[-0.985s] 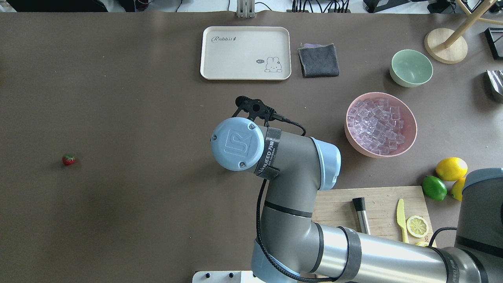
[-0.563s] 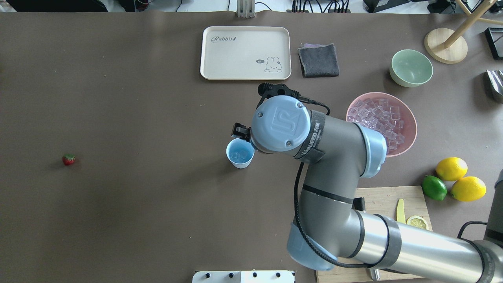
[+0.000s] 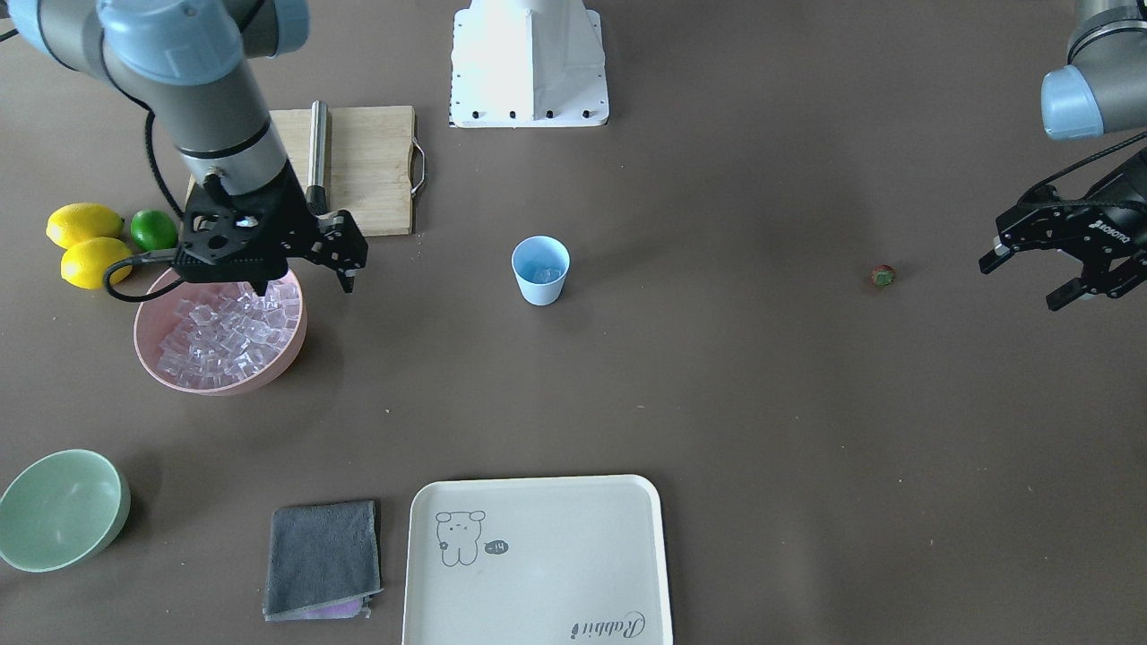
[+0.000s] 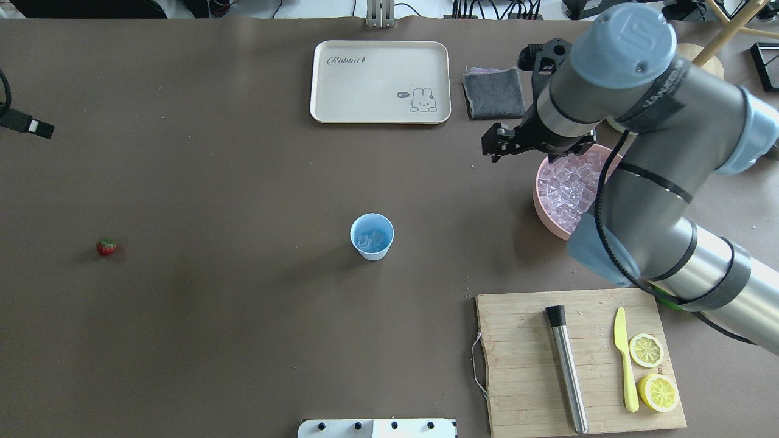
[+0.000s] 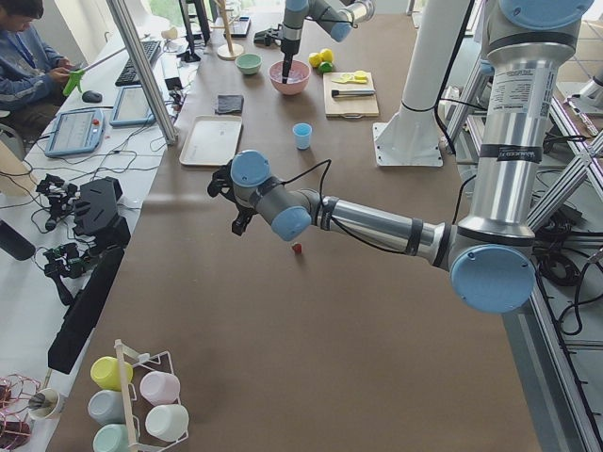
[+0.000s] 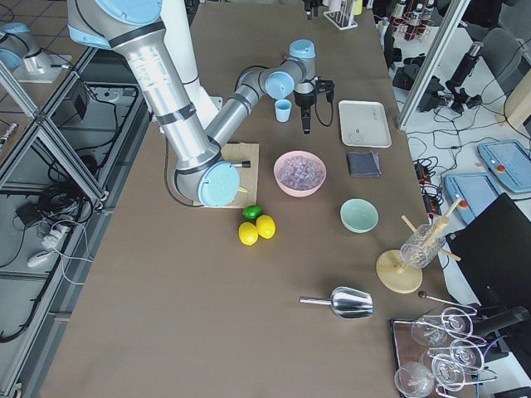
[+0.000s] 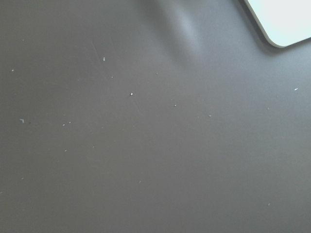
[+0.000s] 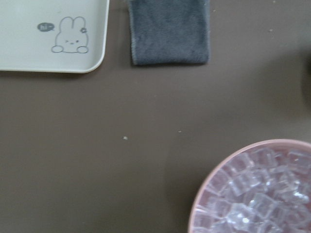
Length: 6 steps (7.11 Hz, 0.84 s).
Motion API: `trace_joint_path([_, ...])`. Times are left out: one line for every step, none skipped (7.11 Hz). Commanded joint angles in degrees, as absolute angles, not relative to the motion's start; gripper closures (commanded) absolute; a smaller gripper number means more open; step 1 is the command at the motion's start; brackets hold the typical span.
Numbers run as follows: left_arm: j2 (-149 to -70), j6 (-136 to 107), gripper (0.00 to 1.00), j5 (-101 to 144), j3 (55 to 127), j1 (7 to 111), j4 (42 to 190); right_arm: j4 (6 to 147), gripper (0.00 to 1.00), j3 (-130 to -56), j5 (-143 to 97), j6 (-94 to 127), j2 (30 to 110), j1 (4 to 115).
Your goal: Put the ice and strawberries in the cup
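Cup [image 3: 540, 288] upright, some ice [image 4: 372, 239] inside.

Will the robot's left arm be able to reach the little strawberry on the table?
Probably yes. The strawberry lies alone on the bare table with nothing around it, and the open left gripper hangs close beside it with a free way over.

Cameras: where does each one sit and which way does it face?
Front-facing: across the table, facing the robot, down; left end effector, right end effector.
Overhead: behind the robot, looking down; right arm above pink bowl.
Exterior left: table's end; left arm large, strawberry visible.
Exterior right: opposite end; right arm nearest.
Left wrist: down at table, tray corner; no body.
Right wrist: down at pink bowl, cloth; no body.
Shared: cup in all four exterior views.
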<state>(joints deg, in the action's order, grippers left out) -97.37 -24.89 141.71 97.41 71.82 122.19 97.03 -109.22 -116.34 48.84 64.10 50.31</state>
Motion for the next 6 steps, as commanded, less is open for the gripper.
trace_joint_path([-96.95,-26.72,0.0,136.53,97.56,68.13,122.26,96.94,0.0,-110.29,-125.13,25.77,75.35,64.45])
trace_joint_path([-96.94,-27.85,0.0,135.89,97.3,66.98,122.34,97.03,0.0,-111.26,-127.33,15.22,82.37,71.12])
trace_joint_path([-97.12,-31.52,0.01,136.31,97.56,66.62,122.87,97.21,0.0,-111.27,-129.7,3.11,88.79,78.85])
trace_joint_path([-97.29,-35.55,0.01,136.58,97.99,66.62,124.96,97.99,0.0,-110.4,-129.9,-4.84,92.25,84.93])
trace_joint_path([-97.03,-36.29,0.01,136.15,97.56,66.45,125.42,98.0,0.0,-110.22,-130.08,-7.36,95.77,88.56])
trace_joint_path([-96.77,-35.86,0.0,135.79,97.56,66.36,125.42,97.82,0.0,-109.69,-132.51,-8.34,99.98,91.99])
